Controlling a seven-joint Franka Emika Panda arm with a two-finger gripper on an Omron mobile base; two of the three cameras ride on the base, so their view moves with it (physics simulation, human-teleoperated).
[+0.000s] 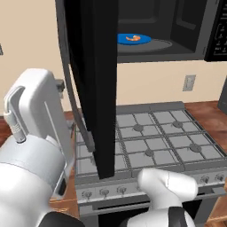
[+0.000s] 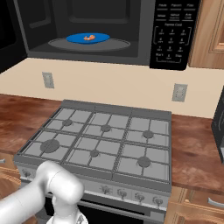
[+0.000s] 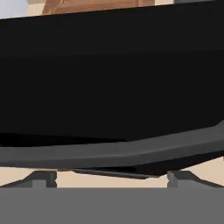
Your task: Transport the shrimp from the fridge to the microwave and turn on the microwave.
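Kitchen wall, stove (image 2: pixel 103 142) below. Microwave (image 2: pixel 109 30) above, door (image 1: pixel 95 80) swung open. Shrimp (image 2: pixel 89 37) on blue plate (image 2: pixel 76 39) inside. Gripper (image 3: pixel 112 178) spread, close to door's dark face.

One microwave (image 2: pixel 105 30), its one door (image 1: pixel 95 80) swung open, with one keypad panel (image 2: pixel 174 33). Inside it lie one grey turntable (image 2: pixel 118 44), one blue plate (image 2: pixel 76 39) and one shrimp (image 2: pixel 89 37). Below stands one stove (image 2: pixel 98 144) with six burners (three in back, three in front). Two wall outlets (image 2: pixel 47 79) show behind it. Two finger tips (image 3: pixel 43 178) show in the hand view.
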